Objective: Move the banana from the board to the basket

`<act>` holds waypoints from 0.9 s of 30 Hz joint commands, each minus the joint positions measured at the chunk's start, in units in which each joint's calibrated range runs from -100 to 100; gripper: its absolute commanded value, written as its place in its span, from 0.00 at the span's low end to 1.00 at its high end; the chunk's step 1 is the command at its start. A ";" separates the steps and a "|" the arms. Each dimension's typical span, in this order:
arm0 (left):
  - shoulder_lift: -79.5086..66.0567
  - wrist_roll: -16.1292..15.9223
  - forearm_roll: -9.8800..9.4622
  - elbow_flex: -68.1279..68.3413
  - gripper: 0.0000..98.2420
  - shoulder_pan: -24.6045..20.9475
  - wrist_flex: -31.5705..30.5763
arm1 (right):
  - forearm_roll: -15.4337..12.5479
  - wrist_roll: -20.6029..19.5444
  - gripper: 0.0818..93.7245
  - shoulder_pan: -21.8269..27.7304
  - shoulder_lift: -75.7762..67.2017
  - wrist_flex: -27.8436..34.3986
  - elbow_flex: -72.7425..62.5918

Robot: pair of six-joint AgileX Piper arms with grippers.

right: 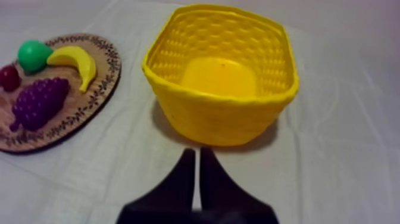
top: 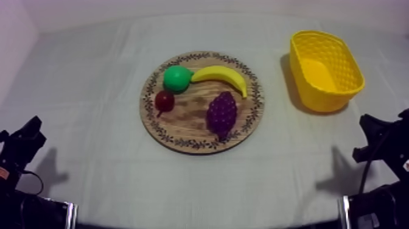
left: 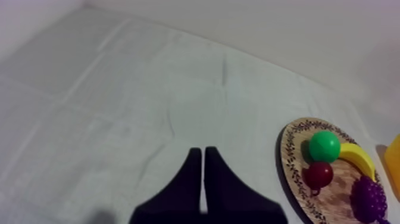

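My left claw (left: pixel 203 152) hangs low over the cloth-covered worktop (left: pixel 119 107), its fingers pressed together on nothing. Ahead of it and off to its right lies the round wooden board (top: pixel 182 131). The board carries a green pear (top: pixel 176 78), a small red fruit (top: pixel 164 100), a bunch of grapes (top: pixel 221 114) and the banana (top: pixel 222 75), which curves along the board's far side just beside the pear. The yellow basket (top: pixel 353 76) stands just ahead of my right claw (right: pixel 197 152), likewise closed with nothing in it; the banana lies ahead to that claw's left.
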 commanded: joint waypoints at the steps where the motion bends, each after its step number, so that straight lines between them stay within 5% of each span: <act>1: -0.03 0.00 0.02 0.03 0.00 0.03 -0.02 | -0.16 0.63 0.00 -0.21 0.05 0.03 -0.13; 7: -0.03 -0.01 0.02 0.03 0.00 0.03 -0.02 | -3.50 9.09 0.00 0.01 11.98 -0.09 -9.85; 13: -0.03 0.02 0.02 0.03 0.00 0.03 -0.02 | -7.06 13.00 0.00 1.12 43.32 12.70 -54.91; 21: -0.03 0.00 0.02 0.03 0.00 0.03 -0.02 | 2.04 6.32 0.00 -10.01 79.31 29.52 -111.94; 27: -0.03 0.00 0.02 0.03 0.00 0.03 -0.02 | 6.39 6.53 0.00 -18.30 96.08 36.57 -132.90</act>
